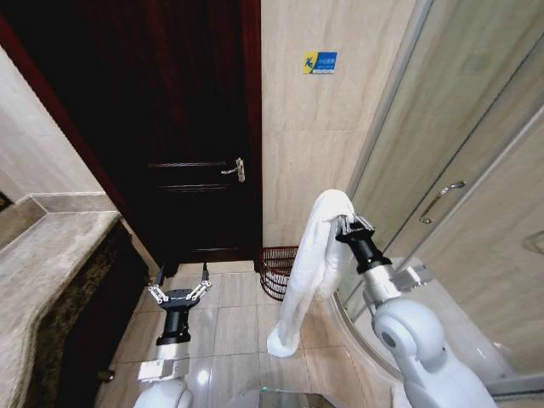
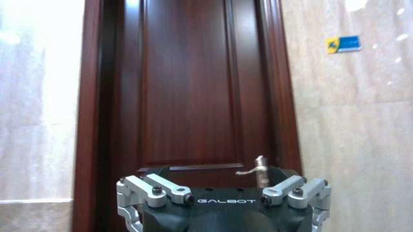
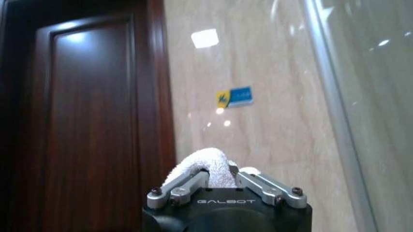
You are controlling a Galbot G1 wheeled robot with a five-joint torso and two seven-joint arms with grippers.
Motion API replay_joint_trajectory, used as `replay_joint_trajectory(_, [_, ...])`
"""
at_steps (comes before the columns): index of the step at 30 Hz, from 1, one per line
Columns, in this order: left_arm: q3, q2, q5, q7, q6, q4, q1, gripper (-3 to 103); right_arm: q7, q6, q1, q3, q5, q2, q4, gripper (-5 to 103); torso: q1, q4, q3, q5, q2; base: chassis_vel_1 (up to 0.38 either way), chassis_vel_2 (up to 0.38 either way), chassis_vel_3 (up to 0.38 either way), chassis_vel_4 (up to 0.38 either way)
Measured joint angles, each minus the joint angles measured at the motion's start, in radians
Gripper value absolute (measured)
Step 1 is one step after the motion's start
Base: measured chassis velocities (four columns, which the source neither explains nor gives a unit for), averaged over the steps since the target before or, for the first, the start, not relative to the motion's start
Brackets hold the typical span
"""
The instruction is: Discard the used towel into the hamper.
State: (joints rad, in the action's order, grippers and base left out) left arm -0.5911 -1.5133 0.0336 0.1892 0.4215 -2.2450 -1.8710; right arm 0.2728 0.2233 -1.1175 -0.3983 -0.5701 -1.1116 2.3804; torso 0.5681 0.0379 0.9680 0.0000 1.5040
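The right claw [image 1: 344, 224] grips the white towel [image 1: 310, 272] above the floor, probably nearer than the hamper [image 1: 277, 270]; the left claw [image 1: 179, 285] hangs open.

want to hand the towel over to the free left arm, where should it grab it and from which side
Judging by the head view, grip the towel on its hanging length below the right pincer, which is shut on the top fold. Come in level from the robot's left: the cloth hangs straight and free there, and the open left pincer sits on that side.

White towel [image 1: 310, 272] hanging draped, hamper [image 1: 277, 270] seemingly upright behind
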Motion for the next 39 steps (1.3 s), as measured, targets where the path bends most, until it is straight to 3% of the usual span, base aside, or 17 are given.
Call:
replay_joint_trajectory(5, [-0.078,-0.003,-0.037,-0.022,0.000,0.008,0.010,100,0.036,0.032,0.141,-0.014,-0.087,0.029,0.012,5,-0.001,-0.0001,-0.001,0.0001,-0.002,0.000,0.000,0.000,0.000])
replay_joint_trajectory(9, [-0.080,-0.006,-0.035,-0.025,0.002,0.012,0.010,100,0.053,0.048,0.214,-0.014,-0.123,0.048,0.012,5,-0.002,-0.0002,-0.002,0.0000,-0.003,0.000,0.000,0.000,0.000])
replay_joint_trajectory(12, [-0.062,-0.041,-0.002,-0.028,0.016,0.027,0.009,100,0.077,0.076,0.372,-0.010,-0.214,0.080,-0.038,5,-0.002,0.0001,-0.003,0.0000,-0.005,0.000,0.000,0.000,0.000])
replay_joint_trajectory(23, [-0.042,-0.079,0.027,-0.034,0.025,0.036,0.004,100,0.041,0.078,0.659,-0.002,-0.383,0.199,-0.240,5,-0.003,-0.0004,-0.004,0.0005,-0.007,0.000,0.000,0.000,0.000])
replay_joint_trajectory(26, [-0.039,-0.087,0.027,-0.033,0.024,0.044,0.005,100,0.019,0.079,0.834,0.026,-0.451,0.255,-0.326,5,-0.004,-0.0001,-0.005,0.0000,-0.008,0.000,0.000,0.000,0.000])
replay_joint_trajectory(34, [-0.033,-0.092,0.031,-0.034,0.022,0.047,0.008,100,0.011,0.078,1.068,0.116,-0.507,0.268,-0.463,5,-0.004,-0.0001,-0.005,0.0005,-0.009,0.000,0.000,0.000,0.000])
replay_joint_trajectory(37, [-0.037,-0.083,0.030,-0.035,0.014,0.039,0.012,100,0.035,0.078,1.246,0.202,-0.517,0.236,-0.565,5,-0.004,0.0000,-0.005,-0.0003,-0.010,0.000,0.000,0.000,0.000])
replay_joint_trajectory(39, [-0.038,-0.082,0.029,-0.035,0.014,0.037,0.012,100,0.039,0.078,1.271,0.216,-0.517,0.229,-0.583,5,-0.005,-0.0001,-0.005,-0.0001,-0.010,0.000,0.000,0.000,0.000])
